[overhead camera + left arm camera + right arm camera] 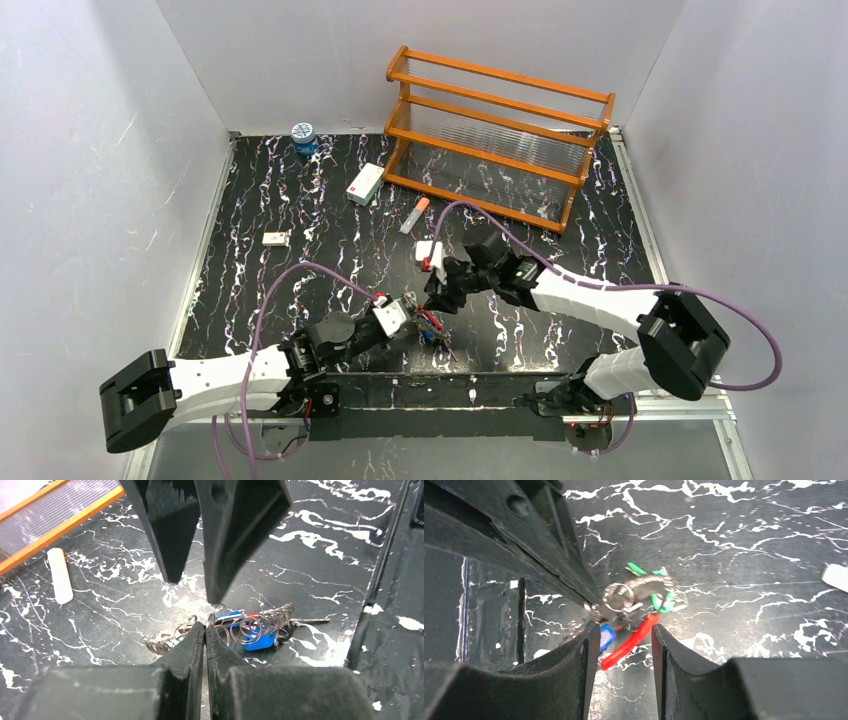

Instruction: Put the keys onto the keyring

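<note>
The keys (260,639) hang bunched with the keyring (262,621) above the black marbled worktop (300,200), close to its near edge and between the two gripper tips. In the left wrist view the bundle's long axis runs left to right: silver wire coils at each end, a blue key head in the middle, and one bare metal blade pointing off to the right.

The right wrist view shows what that view hides. A red stretch of the keyring slants from lower left to upper right, and a green key head sits beyond it among the coils. These details are slightly blurred.

The left gripper (205,630) is closed, its tips pressed together on the wire coils, holding the bundle up. Its arm reaches in low from the left, the forearm nearly flat.

The right gripper (624,627) is open, its fingers apart on either side of the red stretch without visibly touching it. Its arm loops up from the right and angles down onto the bundle.

Farther back stand an orange wooden rack (500,130) and a white tube (413,216).
</note>
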### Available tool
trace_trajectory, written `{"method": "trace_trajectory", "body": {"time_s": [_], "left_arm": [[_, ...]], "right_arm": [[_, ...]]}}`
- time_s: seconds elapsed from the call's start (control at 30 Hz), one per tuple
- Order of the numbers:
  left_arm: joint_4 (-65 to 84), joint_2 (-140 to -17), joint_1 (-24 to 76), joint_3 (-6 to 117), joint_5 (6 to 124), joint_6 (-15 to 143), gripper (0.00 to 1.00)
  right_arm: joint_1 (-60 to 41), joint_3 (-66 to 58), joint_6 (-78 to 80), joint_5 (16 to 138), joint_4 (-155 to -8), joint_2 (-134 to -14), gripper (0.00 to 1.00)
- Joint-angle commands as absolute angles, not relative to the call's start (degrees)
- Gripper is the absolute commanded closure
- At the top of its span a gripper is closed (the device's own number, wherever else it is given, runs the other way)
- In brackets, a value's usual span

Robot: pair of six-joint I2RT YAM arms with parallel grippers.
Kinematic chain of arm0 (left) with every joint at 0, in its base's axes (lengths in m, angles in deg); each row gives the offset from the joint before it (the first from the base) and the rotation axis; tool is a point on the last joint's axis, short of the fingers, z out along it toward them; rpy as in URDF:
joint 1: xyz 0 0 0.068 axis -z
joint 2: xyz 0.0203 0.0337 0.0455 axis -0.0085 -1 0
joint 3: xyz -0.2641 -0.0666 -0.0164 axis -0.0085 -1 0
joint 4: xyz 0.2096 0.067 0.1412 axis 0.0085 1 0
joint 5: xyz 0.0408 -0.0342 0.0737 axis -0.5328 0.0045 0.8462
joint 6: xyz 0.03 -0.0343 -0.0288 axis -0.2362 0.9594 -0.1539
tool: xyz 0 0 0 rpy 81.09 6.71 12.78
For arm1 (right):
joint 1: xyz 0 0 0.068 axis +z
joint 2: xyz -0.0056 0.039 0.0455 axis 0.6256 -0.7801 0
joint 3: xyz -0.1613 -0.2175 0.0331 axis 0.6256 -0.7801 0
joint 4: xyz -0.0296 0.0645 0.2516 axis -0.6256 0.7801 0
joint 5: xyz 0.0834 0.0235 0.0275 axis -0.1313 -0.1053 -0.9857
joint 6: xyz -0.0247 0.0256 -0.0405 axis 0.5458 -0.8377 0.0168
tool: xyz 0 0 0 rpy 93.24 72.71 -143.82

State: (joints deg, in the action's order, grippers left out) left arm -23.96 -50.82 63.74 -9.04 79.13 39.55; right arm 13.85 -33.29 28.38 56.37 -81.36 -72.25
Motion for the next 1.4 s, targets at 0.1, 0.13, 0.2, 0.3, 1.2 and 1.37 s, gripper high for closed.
{"method": "trace_trajectory", "body": {"time_s": [0.1, 0.13, 0.2, 0.3, 1.2, 1.37], "left_arm": [[-43.8, -48.7, 63.8, -15.5, 81.3, 47.3, 1.00], [-45.1, -48.6, 63.8, -16.3, 81.3, 47.5, 1.00], [-46.6, -48.3, 63.8, -16.5, 81.3, 47.6, 1.00], [-47.6, -47.5, 63.8, -17.7, 82.2, 48.0, 1.00], [-48.0, -45.4, 63.8, -17.7, 82.1, 47.6, 1.00], [-48.5, -46.0, 63.8, -17.5, 82.1, 48.2, 1.00]], "right_arm": [[7.2, -39.3, 21.9, 43.0, -96.2, -66.9, 0.54], [6.7, -39.5, 21.8, 41.4, -96.5, -66.8, 0.55], [6.4, -39.6, 21.7, 39.8, -96.7, -67.2, 0.56], [6.4, -39.4, 21.8, 37.8, -96.5, -68.0, 0.55], [6.4, -39.0, 24.7, 35.9, -94.8, -72.4, 0.99], [6.7, -40.1, 26.2, 37.6, -95.5, -71.9, 0.99]]}}
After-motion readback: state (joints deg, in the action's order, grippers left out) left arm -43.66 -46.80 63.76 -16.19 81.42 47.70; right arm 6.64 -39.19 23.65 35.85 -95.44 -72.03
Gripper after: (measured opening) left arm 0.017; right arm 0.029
